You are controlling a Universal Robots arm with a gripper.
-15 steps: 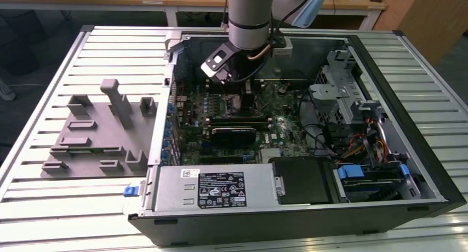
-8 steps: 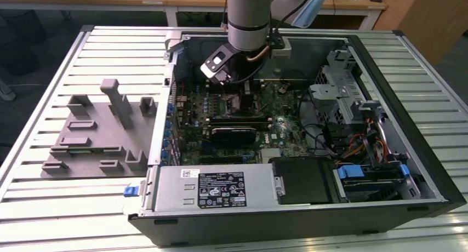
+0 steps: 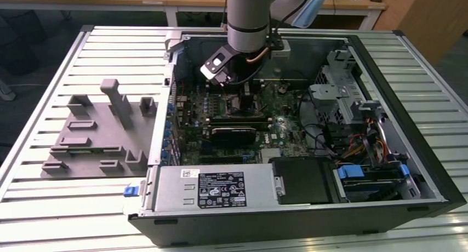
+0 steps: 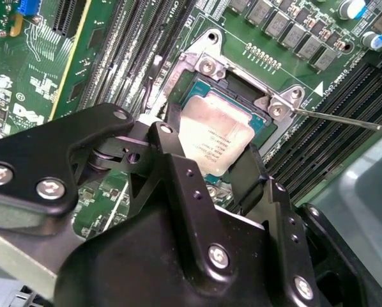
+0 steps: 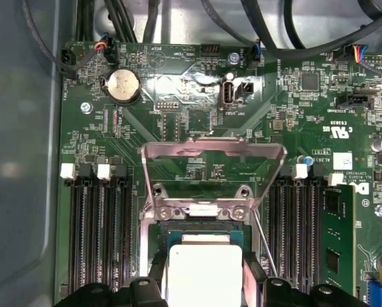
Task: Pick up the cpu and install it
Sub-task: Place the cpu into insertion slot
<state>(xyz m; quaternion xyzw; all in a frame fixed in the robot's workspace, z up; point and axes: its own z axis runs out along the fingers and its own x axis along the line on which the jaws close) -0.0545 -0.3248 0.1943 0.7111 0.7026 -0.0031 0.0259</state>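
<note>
A black two-finger gripper (image 4: 211, 148) is part open around a small, flat, square, silvery-grey cpu (image 4: 218, 137). The chip sits low over the square dark metal-framed socket (image 4: 207, 64) on a green motherboard (image 5: 178, 102). The black fingers (image 4: 178, 166) hide its near edge, so whether it is seated is unclear.

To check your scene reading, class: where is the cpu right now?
In both wrist views the cpu sits between the fingers of the tool, over the open metal-framed socket, flanked by memory slots.
</note>
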